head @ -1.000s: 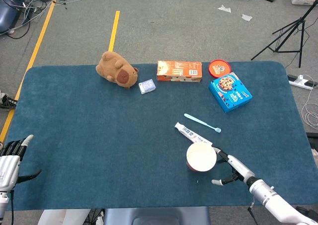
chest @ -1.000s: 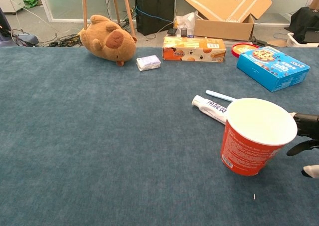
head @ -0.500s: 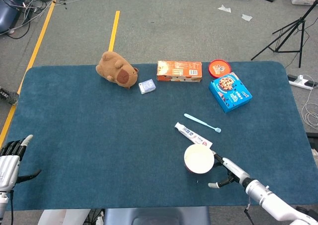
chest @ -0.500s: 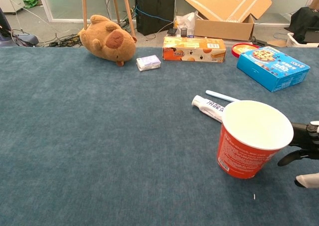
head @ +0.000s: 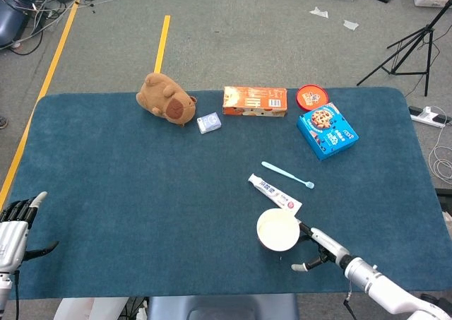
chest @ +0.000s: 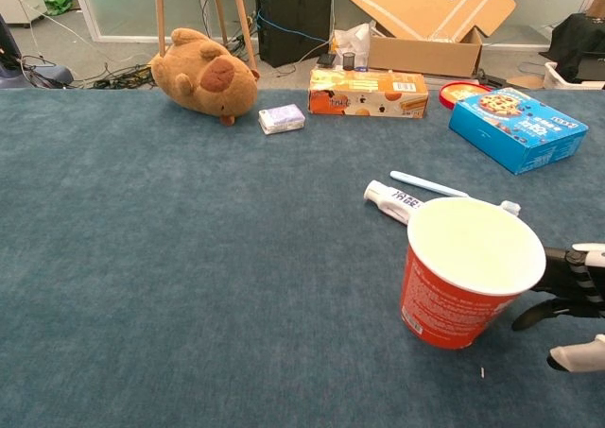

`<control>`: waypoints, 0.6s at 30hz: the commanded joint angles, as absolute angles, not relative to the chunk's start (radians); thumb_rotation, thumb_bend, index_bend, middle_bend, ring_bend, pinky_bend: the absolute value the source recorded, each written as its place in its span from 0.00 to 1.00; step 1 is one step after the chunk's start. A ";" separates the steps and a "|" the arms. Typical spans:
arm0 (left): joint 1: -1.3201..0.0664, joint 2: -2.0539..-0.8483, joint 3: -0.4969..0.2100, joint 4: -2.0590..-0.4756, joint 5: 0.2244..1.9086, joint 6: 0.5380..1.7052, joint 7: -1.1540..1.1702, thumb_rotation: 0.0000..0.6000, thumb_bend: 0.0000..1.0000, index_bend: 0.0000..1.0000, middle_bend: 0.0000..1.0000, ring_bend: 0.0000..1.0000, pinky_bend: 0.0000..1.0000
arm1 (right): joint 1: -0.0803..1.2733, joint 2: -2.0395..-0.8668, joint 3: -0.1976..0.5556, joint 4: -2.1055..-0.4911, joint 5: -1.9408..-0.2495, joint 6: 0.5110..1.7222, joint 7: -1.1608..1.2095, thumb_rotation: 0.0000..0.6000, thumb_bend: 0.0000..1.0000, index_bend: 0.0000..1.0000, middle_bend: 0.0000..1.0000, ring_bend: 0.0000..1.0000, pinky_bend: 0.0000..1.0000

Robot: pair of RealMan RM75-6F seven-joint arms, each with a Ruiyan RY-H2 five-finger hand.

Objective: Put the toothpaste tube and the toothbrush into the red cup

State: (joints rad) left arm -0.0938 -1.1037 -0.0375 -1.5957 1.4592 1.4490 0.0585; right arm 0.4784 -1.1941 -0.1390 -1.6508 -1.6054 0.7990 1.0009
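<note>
Red cup [chest: 458,275] stands upright near front edge of blue table [head: 127,193], empty inside; right hand [chest: 567,300] is against its right side, fingers apart beside the wall, but a firm grip can't be told from either view; toothpaste [head: 275,193] lies flat just behind cup, its near end hidden by the rim in chest view; toothbrush [head: 287,174] lies just beyond the tube, apart from it. Left hand [head: 15,228] is at table's front-left corner, fingers spread, holding nothing. Plush toy [head: 165,99], orange box [head: 254,101], blue cookie box [head: 326,130] sit along far side.
</note>
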 commanded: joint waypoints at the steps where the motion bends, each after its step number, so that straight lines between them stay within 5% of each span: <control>1: -0.094 -1.104 -0.038 -1.596 1.459 1.449 0.058 1.00 0.00 0.04 0.17 0.16 0.14 | 0.488 -1.204 -0.147 -1.644 -1.616 0.798 1.016 1.00 0.00 0.00 0.00 0.00 0.21; 18: -0.094 -1.104 -0.037 -1.595 1.460 1.449 0.060 1.00 0.00 0.04 0.17 0.16 0.14 | 0.524 -1.221 -0.190 -1.645 -1.657 0.822 1.069 1.00 0.00 0.00 0.00 0.00 0.21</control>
State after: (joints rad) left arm -0.0939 -1.1038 -0.0366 -1.5951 1.4604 1.4487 0.0600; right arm 0.5230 -1.2233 -0.1878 -1.6426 -1.6548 0.8196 1.0675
